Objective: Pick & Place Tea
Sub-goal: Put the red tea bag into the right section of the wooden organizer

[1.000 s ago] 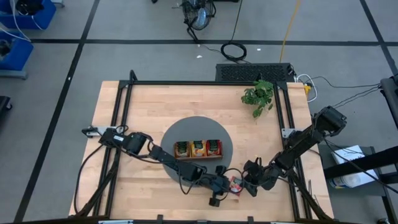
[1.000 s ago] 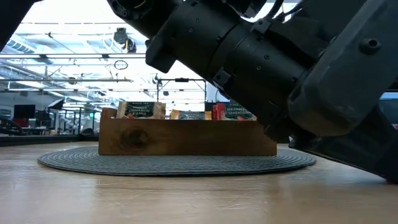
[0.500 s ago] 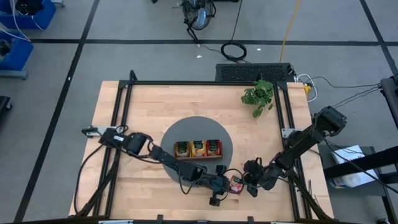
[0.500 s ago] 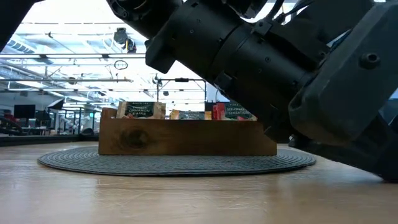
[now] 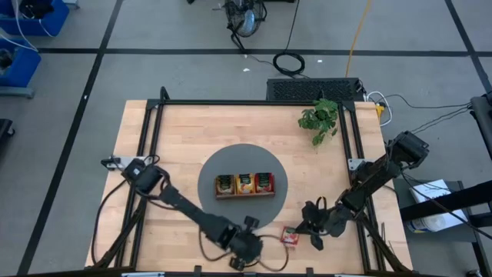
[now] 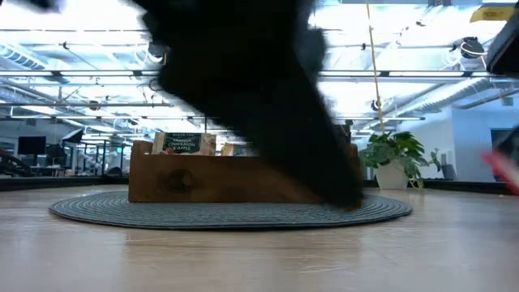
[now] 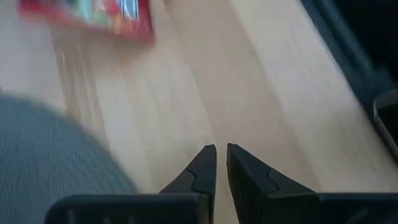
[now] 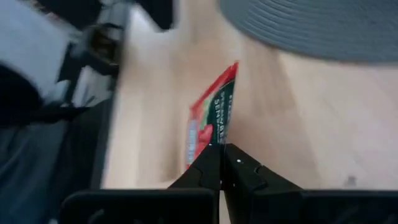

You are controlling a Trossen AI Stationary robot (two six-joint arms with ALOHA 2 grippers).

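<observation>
The worktop is a pale wooden slab bordered by a black frame, filling the middle of the high view. A round grey woven mat lies at its centre, and a brown wooden tray holding sachets stands on the mat. A small potted plant sits toward the upper right. A red tea sachet is near the lower edge, right of centre.
</observation>
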